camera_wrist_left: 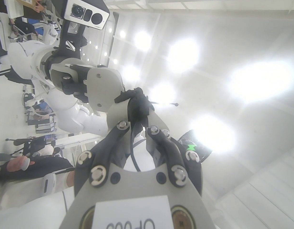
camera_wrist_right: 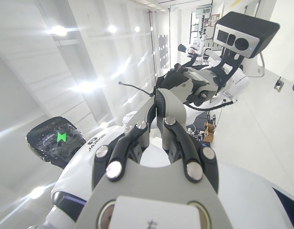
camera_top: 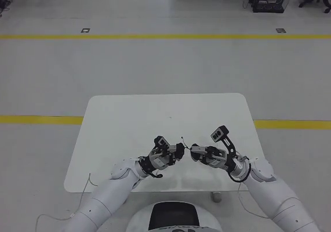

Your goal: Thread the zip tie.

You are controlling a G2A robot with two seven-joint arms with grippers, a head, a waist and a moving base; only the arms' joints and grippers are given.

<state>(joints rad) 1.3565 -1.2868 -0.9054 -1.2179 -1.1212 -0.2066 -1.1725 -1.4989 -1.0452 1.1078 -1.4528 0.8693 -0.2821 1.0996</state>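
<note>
A thin black zip tie (camera_top: 184, 141) is held in the air between my two grippers, above the near part of the white table (camera_top: 153, 113). My left gripper (camera_top: 178, 151) is shut on the zip tie (camera_wrist_left: 133, 144), whose strap runs back between the fingers while a short end with a small head sticks out sideways. My right gripper (camera_top: 195, 151) faces it tip to tip. In the right wrist view, the right gripper (camera_wrist_right: 156, 100) is shut, with the zip tie (camera_wrist_right: 135, 87) curving out from its fingertips. The left gripper (camera_wrist_right: 173, 78) sits just beyond, almost touching.
The table top is bare white, with its far half free. Grey floor with yellow lines (camera_top: 165, 36) surrounds it. Both forearms hang over the table's near edge.
</note>
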